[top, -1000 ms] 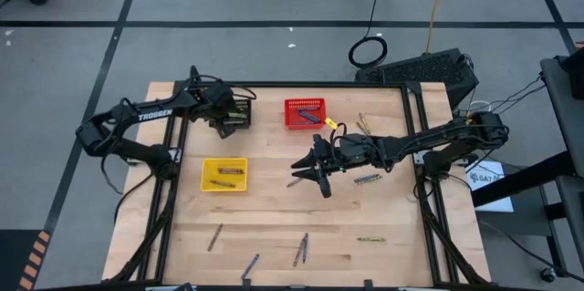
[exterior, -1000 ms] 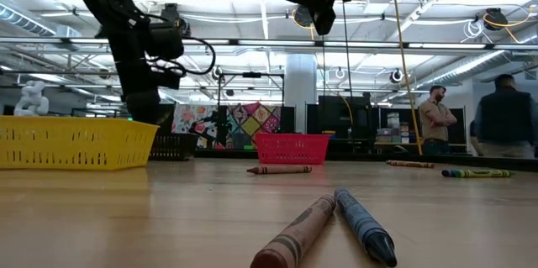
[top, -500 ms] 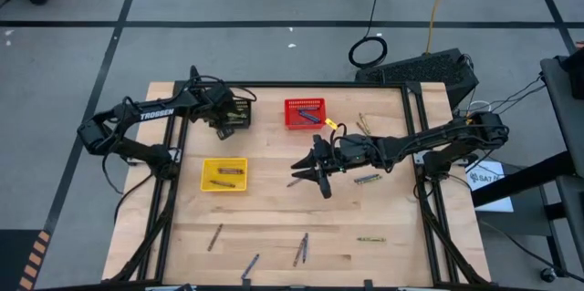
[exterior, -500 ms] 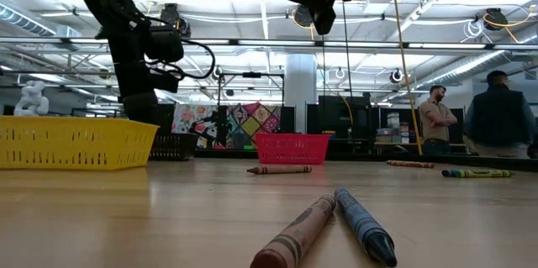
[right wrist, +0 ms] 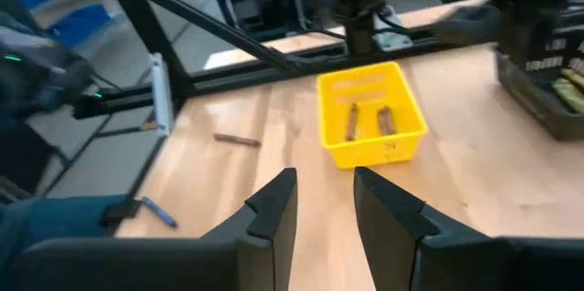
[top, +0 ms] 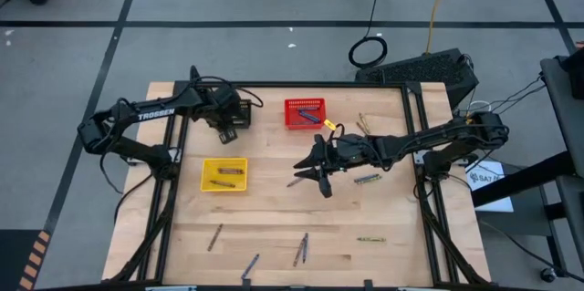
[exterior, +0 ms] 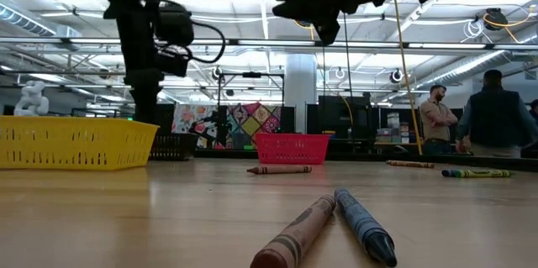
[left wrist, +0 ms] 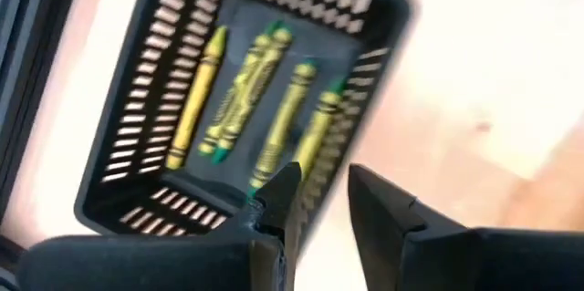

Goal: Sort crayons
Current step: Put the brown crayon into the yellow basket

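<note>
Yellow-green crayons (left wrist: 246,90) lying side by side in the black basket (left wrist: 137,99) at the bench's (top: 274,213) far left, brown ones in the yellow basket (right wrist: 365,86), more scattered along the near edge. Left end effector (left wrist: 319,195) just above the black basket, fingers parted, nothing held. Right end effector (right wrist: 324,191) mid-bench, parted too, empty.

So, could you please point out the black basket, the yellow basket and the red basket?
black basket (left wrist: 137,113), left wrist view, slotted side wall.
yellow basket (top: 207,174), high view, left rim.
red basket (exterior: 291,149), low view, front wall.
</note>
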